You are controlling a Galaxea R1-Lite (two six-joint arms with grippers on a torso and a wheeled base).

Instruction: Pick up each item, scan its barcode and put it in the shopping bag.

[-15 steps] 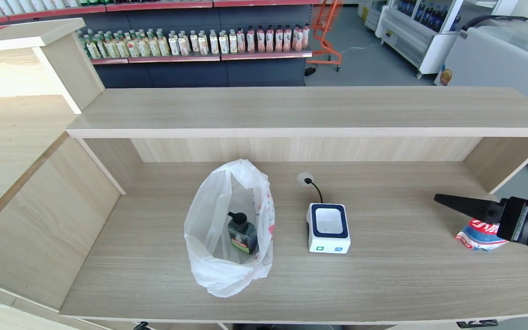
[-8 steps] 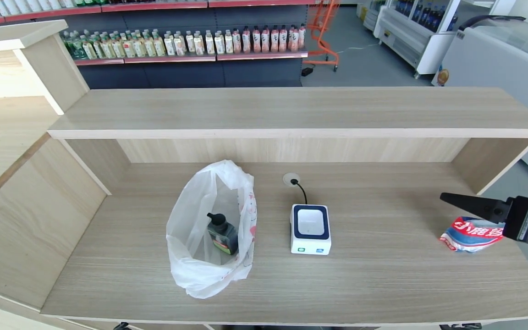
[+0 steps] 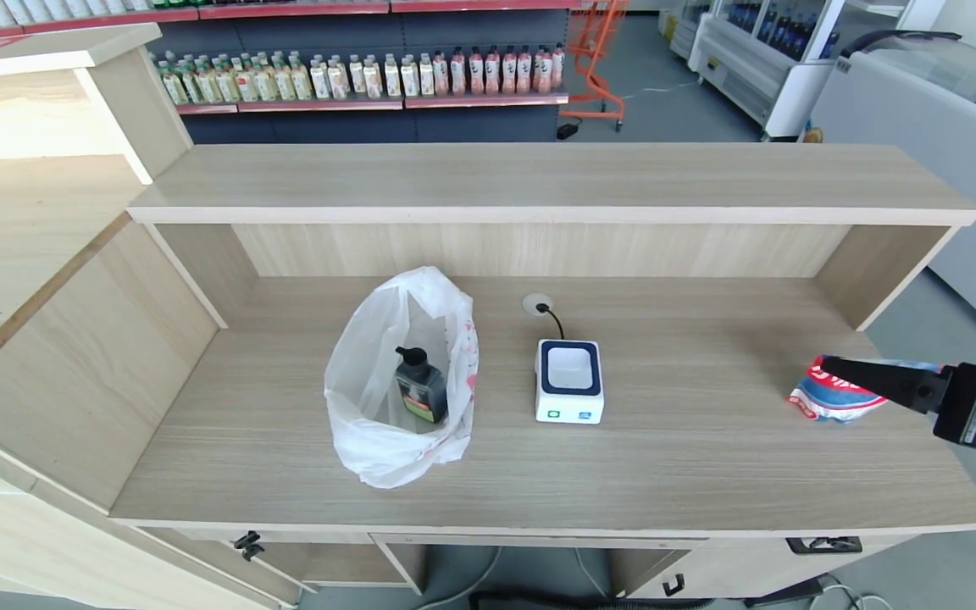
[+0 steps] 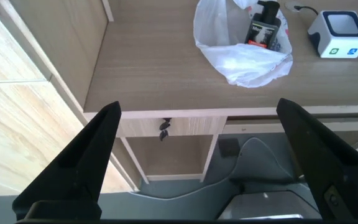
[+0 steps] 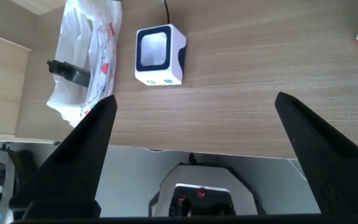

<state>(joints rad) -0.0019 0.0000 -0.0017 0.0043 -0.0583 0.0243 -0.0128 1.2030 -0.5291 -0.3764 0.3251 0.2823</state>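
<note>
Supermarket shelves of bottled drinks (image 3: 352, 78) and chest freezers (image 3: 912, 102) line the aisle behind a pale wooden checkout counter (image 3: 691, 457), where a raised ledge (image 3: 539, 178) runs along the far side of the work surface. Left of centre, a white plastic shopping bag (image 3: 369, 424) stands open on the counter with a dark pump bottle (image 3: 420, 388) upright inside it. Just to the bag's right, and apart from it, sits a white and navy barcode scanner (image 3: 569, 383) with its window facing up and a black cable (image 3: 551, 320) running back to a port in the counter top. A red, white and blue snack packet (image 3: 827, 402) lies at the counter's far right end, well apart from the scanner. The right gripper (image 5: 191, 112) hangs over that end with its fingers spread wide and nothing between them. From the head camera one dark finger (image 3: 878, 381) crosses the packet's upper edge, though whether it touches cannot be told, and the wrist camera places the packet outside the gap. The left gripper (image 4: 199, 109) is raised by the counter's near left corner, also spread wide and holding nothing, above the counter's front panel and its small black latch (image 4: 164, 129).
</note>
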